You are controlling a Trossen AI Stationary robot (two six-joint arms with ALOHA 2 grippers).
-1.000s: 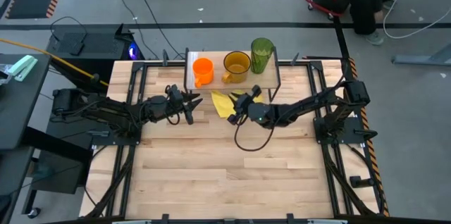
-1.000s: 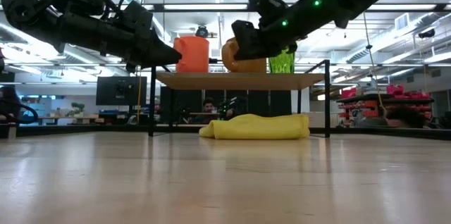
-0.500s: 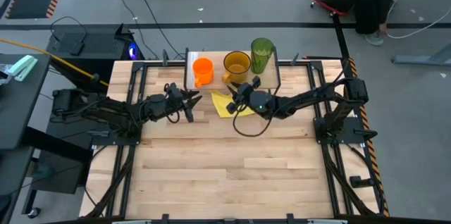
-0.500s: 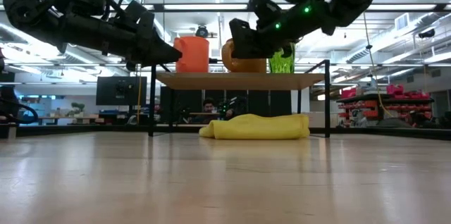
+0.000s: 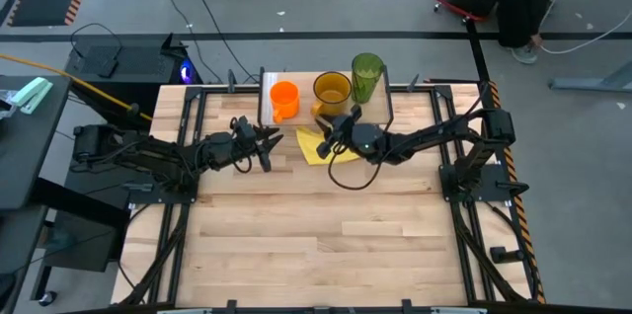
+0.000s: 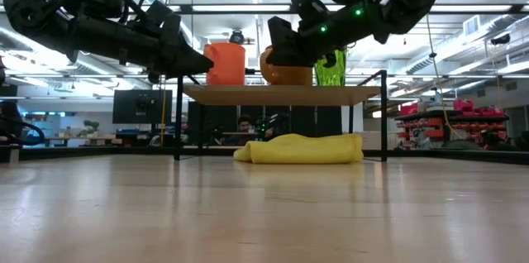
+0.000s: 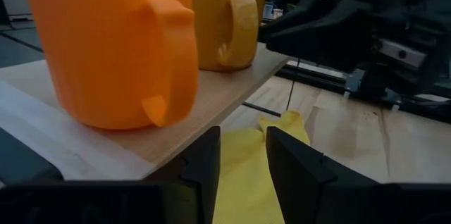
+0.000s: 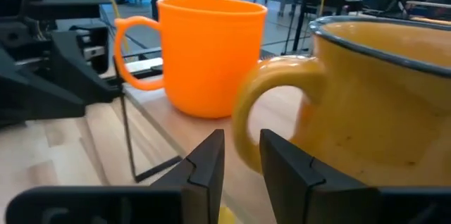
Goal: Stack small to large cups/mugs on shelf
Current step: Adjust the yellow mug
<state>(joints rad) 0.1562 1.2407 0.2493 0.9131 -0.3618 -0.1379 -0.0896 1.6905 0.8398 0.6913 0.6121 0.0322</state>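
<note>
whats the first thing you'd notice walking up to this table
Three bright cups in a row on the small shelf at the table's far edge: orange mug, amber mug, green tumbler. Both pincers, empty, hover at the shelf's front edge, left pincer near the orange mug, right pincer over a crumpled yellow cloth.

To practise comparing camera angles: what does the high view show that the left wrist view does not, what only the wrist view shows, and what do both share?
Only the high view shows the green tumbler on the shelf, and both whole arms. Only the left wrist view shows the left gripper's fingers up close, open, empty, just short of the shelf edge. Both show the orange mug, the amber mug, the yellow cloth and the right gripper.
</note>
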